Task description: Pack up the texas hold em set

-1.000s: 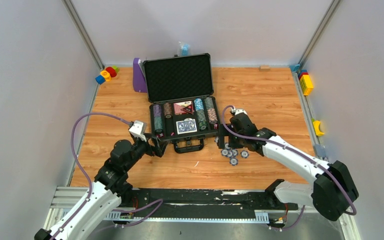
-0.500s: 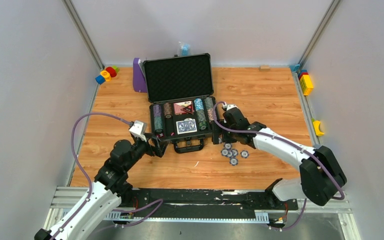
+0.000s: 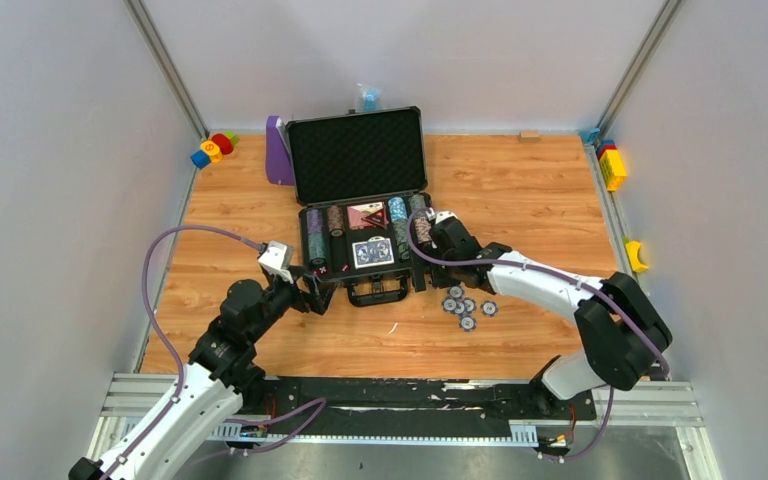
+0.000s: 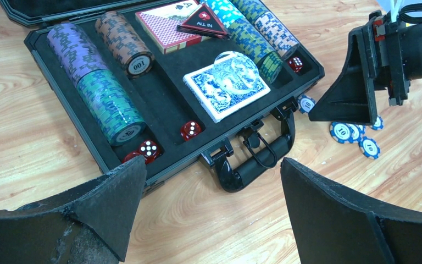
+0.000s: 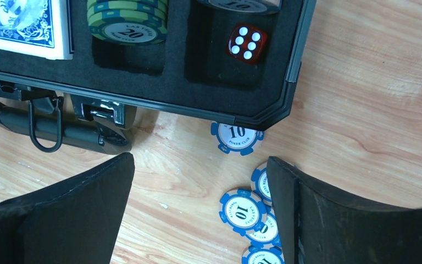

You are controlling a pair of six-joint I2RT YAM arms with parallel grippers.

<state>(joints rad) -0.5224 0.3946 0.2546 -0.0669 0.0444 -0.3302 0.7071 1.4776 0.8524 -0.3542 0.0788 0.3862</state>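
Note:
The dark grey briefcase [image 3: 306, 238] lies open, with its lid upright and its handle [image 3: 378, 292] towards me. Its foam holds rows of striped chips [image 4: 96, 77], a blue card deck [image 4: 228, 85], a red deck [image 4: 167, 27], an "ALL IN" button [image 4: 202, 23] and red dice [image 4: 190, 130]. Several blue chips [image 3: 465, 305] lie loose on the table right of the handle, one [image 5: 237, 137] against the case's corner. My right gripper [image 3: 425, 272] is open and empty at the case's front right corner, beside the chips [image 5: 243, 209]. My left gripper [image 3: 322, 292] is open and empty at the front left corner.
A purple stand [image 3: 278, 152] leans at the case's back left. Coloured toy blocks sit at the back left corner [image 3: 213, 148] and along the right wall [image 3: 613, 168]. Grey walls enclose the wooden table [image 3: 530, 190].
My right gripper has moved left and away from me, from above the loose chips to the case's front right corner. The left arm has not moved.

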